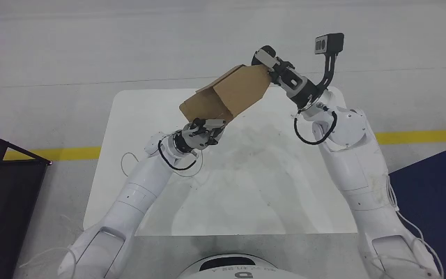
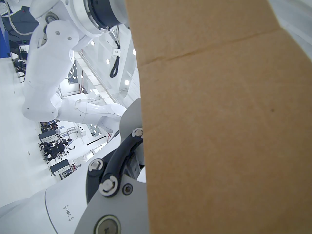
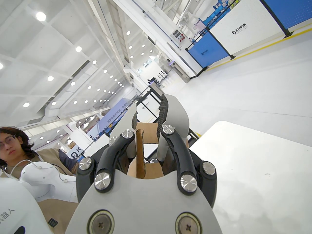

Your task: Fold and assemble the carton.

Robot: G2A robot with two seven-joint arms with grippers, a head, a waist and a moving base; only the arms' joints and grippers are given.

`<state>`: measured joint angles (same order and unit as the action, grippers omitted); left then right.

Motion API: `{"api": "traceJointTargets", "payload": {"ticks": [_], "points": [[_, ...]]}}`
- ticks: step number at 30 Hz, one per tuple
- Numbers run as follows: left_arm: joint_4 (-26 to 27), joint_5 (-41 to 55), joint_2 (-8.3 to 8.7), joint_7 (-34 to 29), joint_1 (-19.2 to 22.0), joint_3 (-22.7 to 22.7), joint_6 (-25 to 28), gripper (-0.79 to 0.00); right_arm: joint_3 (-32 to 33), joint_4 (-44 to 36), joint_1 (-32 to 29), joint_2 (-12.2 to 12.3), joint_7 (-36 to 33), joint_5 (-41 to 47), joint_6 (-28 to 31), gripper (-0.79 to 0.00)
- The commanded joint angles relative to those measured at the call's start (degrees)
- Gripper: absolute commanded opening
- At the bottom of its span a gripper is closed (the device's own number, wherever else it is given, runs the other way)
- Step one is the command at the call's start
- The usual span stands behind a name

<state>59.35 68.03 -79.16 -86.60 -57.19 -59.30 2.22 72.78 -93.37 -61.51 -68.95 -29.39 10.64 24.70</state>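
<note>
Both grippers at the carton [image 1: 226,94], which hangs over the far edge of the table [image 1: 279,188].

Brown carton, part-erected into an open tube, lies tilted in the air, clear of the tabletop. At its nearer end, toward the robot's left, sits the left gripper [image 1: 208,129], against the lower edge. The cardboard hides its tip, and it is shut, but cannot tell whether it grips. At the farther end sits the right gripper [image 1: 267,64]. In its wrist view the fingers [image 3: 170,113] stand partly apart, straddling the edge of one flap [image 3: 139,147]. The flap lies close to one finger, with a visible gap to the other pad: not clamped.
</note>
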Motion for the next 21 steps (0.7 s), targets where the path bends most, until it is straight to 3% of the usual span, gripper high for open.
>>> {"api": "traceJointTargets", "payload": {"ticks": [1, 15, 21], "points": [[-0.01, 0.01, -0.08, 0.10, -0.03, 0.00, -0.06, -0.785, -0.78, -0.91, -0.67, -0.19, 1.20, 0.36, -0.31, -0.625], [-1.19, 0.47, -0.73, -0.50, 0.01, -0.08, 0.63, -0.785, -2.65, -1.08, -1.08, -1.09, 6.37, 0.62, -0.92, -0.603], [-1.40, 0.64, -0.90, -0.61, -0.26, -0.38, 1.03, -0.785, -2.98, -1.17, -1.03, -1.26, 6.44, -0.24, -1.27, -0.502]]}}
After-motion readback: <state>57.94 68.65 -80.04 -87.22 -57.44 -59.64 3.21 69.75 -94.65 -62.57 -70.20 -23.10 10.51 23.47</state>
